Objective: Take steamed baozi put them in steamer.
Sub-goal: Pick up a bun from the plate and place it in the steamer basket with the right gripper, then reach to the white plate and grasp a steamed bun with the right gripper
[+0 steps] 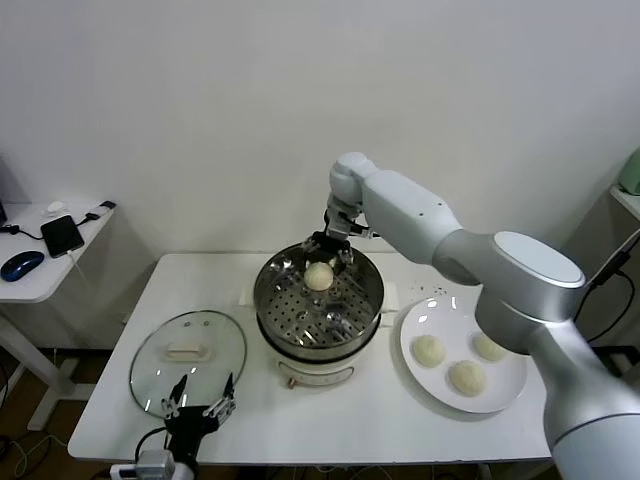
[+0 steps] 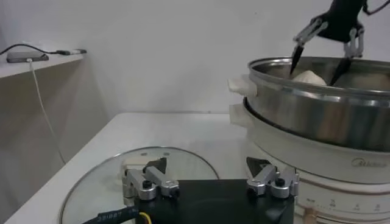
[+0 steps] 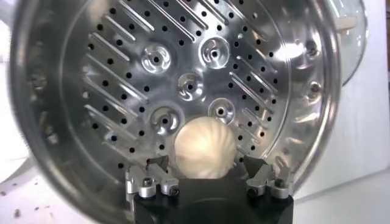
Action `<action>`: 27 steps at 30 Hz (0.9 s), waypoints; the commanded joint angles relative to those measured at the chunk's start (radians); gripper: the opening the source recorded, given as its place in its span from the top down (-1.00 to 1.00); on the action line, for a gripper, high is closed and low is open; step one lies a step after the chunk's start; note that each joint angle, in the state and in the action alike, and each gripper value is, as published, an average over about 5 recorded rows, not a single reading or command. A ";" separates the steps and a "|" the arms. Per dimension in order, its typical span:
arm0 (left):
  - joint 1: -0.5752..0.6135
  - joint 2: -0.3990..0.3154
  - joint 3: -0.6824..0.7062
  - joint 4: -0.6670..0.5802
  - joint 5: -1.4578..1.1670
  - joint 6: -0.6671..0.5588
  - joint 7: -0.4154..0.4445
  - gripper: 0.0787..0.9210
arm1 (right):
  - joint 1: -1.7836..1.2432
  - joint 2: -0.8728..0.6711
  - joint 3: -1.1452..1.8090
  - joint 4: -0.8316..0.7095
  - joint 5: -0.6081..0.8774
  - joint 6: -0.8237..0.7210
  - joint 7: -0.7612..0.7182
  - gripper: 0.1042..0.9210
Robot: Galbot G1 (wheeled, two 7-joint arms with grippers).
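1. Right gripper [image 1: 329,250] hung over the far side of the steamer [image 1: 372,285], fingers spread wide, clasping nothing. In the right wrist view the fingertips stood clear on either side of a bun, not pressing it.
2. That bun, one baozi in the steamer [image 1: 319,275], sat on the perforated tray [image 3: 183,79] toward the far wall, directly under the spread fingers. Judged released and resting on its own.
3. Three baozi on the plate [image 1: 449,362] lay on the white plate [image 1: 415,325], just beside the steamer on the robot's right. All round and domed, so no long axis to line up with.
4. Key relation for the next move: the plate buns lay to the right of and nearer than the right gripper. The right arm was plainly the closer one; the steamer stood between the plate and the left arm.
5. Left gripper [image 1: 199,399] was parked low at the near table edge, fingers apart and empty, over the near rim of the glass lid [image 1: 188,350].
6. Judged one of four placed; a lift clear of the steamer wall comes first.
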 commanded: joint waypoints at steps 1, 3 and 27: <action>0.001 -0.001 0.005 -0.005 0.002 0.003 0.001 -0.77 | 0.086 -0.065 0.038 0.067 0.188 -0.211 -0.183 -0.76; 0.002 0.001 0.006 -0.007 0.001 0.006 0.001 -0.77 | 0.113 -0.114 0.050 0.121 0.250 -0.319 -0.186 -0.76; -0.029 0.037 -0.013 -0.022 -0.060 0.053 0.038 -0.77 | -0.004 -0.848 0.068 0.782 0.450 -1.324 -0.091 -0.76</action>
